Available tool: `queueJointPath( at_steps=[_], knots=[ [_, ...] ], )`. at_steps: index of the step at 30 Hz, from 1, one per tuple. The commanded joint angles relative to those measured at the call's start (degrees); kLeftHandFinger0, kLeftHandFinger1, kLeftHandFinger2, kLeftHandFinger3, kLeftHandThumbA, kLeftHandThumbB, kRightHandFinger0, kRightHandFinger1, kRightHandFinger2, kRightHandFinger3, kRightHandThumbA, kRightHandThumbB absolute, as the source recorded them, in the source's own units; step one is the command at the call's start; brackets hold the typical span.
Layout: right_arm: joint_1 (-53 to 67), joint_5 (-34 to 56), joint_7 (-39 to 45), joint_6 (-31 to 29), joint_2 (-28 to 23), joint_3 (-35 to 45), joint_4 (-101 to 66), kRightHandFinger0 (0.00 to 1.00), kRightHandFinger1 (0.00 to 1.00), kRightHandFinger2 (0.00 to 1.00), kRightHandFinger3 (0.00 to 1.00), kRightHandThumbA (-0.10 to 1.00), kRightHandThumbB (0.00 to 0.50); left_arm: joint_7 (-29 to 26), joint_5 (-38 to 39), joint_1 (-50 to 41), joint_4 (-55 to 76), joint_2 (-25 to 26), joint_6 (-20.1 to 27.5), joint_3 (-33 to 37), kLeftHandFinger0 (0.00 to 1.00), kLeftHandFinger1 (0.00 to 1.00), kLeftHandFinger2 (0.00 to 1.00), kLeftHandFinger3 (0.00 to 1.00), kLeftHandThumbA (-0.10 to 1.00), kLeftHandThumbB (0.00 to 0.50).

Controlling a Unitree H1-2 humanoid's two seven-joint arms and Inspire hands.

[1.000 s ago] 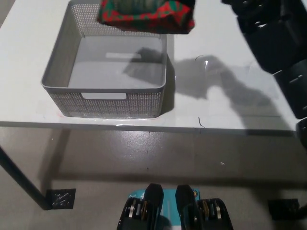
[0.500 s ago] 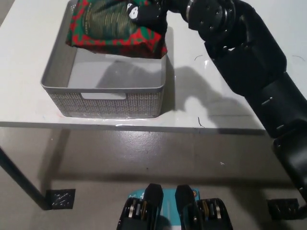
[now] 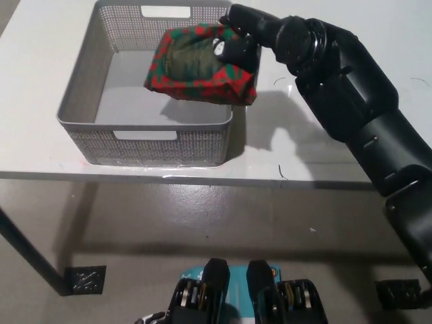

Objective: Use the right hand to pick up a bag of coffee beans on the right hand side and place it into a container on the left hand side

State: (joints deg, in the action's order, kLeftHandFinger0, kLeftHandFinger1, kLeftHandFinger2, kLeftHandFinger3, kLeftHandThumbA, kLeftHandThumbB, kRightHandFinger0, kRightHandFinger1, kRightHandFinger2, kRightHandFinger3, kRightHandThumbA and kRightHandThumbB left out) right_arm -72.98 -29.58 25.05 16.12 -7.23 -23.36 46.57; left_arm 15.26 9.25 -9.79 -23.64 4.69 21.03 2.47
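The table [image 3: 317,158] is a white, flat-topped surface; its front edge runs across the head view, with grey floor [image 3: 202,223] below it. One dark table leg [image 3: 27,253] shows at lower left, ending at a black foot plate [image 3: 84,280] on the floor. A grey perforated container [image 3: 152,138] stands directly on the tabletop, left of centre, near the front edge.
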Motion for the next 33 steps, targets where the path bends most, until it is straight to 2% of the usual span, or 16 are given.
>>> queueJointPath(
  at_steps=[1,2,4,5,10,11,12,13,14,15,16,19,25,28,32,33],
  knots=[
    [-3.87,-0.95,-5.26,-4.82,-1.39,0.18,0.23,0.52,0.56,0.56,0.45,-0.1,0.312,-0.72,-1.28,0.27,3.83,0.13,-2.06,0.3,1.0,0.65,0.78,0.79,0.88,0.5],
    [-3.98,-0.67,-5.46,-5.35,-1.37,0.26,1.14,0.6,0.62,0.6,0.44,-0.1,0.315,-0.89,-1.96,0.45,4.47,0.43,-2.43,0.41,1.0,0.66,0.79,0.8,0.92,0.5],
    [-3.58,-0.45,-5.44,-4.91,-1.34,0.44,1.07,0.87,0.86,0.8,0.41,-0.1,0.31,-0.81,-2.91,1.0,4.86,1.05,-2.37,0.54,1.0,0.68,0.82,0.82,0.95,0.5],
    [-3.21,-0.13,-5.26,-4.56,-1.3,0.71,0.69,0.9,0.86,0.79,0.41,-0.1,0.302,-0.77,-2.92,0.88,5.09,1.09,-2.4,0.57,1.0,0.68,0.81,0.81,0.94,0.5],
    [-1.78,0.94,-4.79,-4.48,-2.02,1.89,-1.35,0.75,0.74,0.69,0.44,-0.1,0.29,-0.4,-2.36,1.36,6.21,1.15,-4.58,0.61,1.0,0.64,0.78,0.76,0.91,0.5],
    [-1.52,1.18,-5.5,-5.2,-1.97,2.28,-1.24,0.64,0.61,0.6,0.64,-0.08,0.38,-0.29,-2.37,1.23,6.11,1.22,-4.99,0.67,1.0,0.64,0.76,0.75,0.89,0.5],
    [-1.65,1.1,-5.48,-5.09,-1.9,2.3,-1.08,0.63,0.58,0.59,0.72,-0.06,0.404,-0.27,-2.42,1.25,6.1,1.24,-5.19,0.68,1.0,0.64,0.76,0.75,0.89,0.5],
    [-1.92,1.06,-5.38,-5.64,-2.12,2.2,-0.27,0.48,0.53,0.55,0.93,0.06,0.496,-0.53,-2.84,1.71,5.64,1.0,-5.36,0.81,1.0,0.63,0.75,0.74,0.9,0.5],
    [-1.85,1.51,-2.7,-5.71,-2.76,1.85,-1.54,0.64,0.77,0.87,1.0,0.14,0.5,-0.71,-3.05,1.58,5.83,0.77,-5.94,0.92,1.0,0.63,0.74,0.72,0.89,0.5],
    [-1.65,1.76,-1.71,-4.76,-2.84,1.9,-2.31,0.85,1.0,1.0,1.0,0.15,0.5,-0.48,-2.84,1.32,5.76,0.86,-5.78,0.89,1.0,0.63,0.73,0.71,0.88,0.5],
    [-1.72,2.02,-0.13,-3.07,-3.32,1.98,-3.69,1.0,1.0,1.0,1.0,0.19,0.5,-0.33,-2.36,1.37,5.64,0.77,-6.4,0.79,1.0,0.63,0.71,0.68,0.87,0.5],
    [-2.26,0.96,1.47,-4.05,-4.99,0.53,-3.67,1.0,1.0,1.0,1.0,0.27,0.5,-0.54,-2.77,1.99,5.54,0.51,-6.93,1.01,1.0,0.6,0.69,0.67,0.88,0.5],
    [0.91,2.29,3.21,-3.62,-7.78,0.79,-7.1,1.0,1.0,1.0,1.0,0.24,0.5,-0.22,-4.43,2.68,5.31,2.07,-7.0,1.44,1.0,0.66,0.72,0.67,0.89,0.5],
    [2.51,2.68,2.58,-3.58,-8.54,1.21,-7.39,1.0,1.0,1.0,1.0,0.21,0.5,-0.45,-4.25,3.06,4.23,1.86,-6.79,1.17,1.0,0.59,0.66,0.62,0.86,0.5],
    [3.78,2.55,1.3,-5.12,-9.72,1.56,-7.8,1.0,1.0,1.0,1.0,0.19,0.5,0.19,-3.94,3.49,3.51,2.3,-6.44,1.21,1.0,0.59,0.65,0.62,0.85,0.5],
    [3.84,2.64,1.28,-5.17,-9.87,1.68,-7.85,1.0,1.0,1.0,1.0,0.18,0.476,0.27,-3.93,3.62,3.21,2.31,-6.06,1.25,1.0,0.59,0.65,0.62,0.85,0.5]
  ],
)
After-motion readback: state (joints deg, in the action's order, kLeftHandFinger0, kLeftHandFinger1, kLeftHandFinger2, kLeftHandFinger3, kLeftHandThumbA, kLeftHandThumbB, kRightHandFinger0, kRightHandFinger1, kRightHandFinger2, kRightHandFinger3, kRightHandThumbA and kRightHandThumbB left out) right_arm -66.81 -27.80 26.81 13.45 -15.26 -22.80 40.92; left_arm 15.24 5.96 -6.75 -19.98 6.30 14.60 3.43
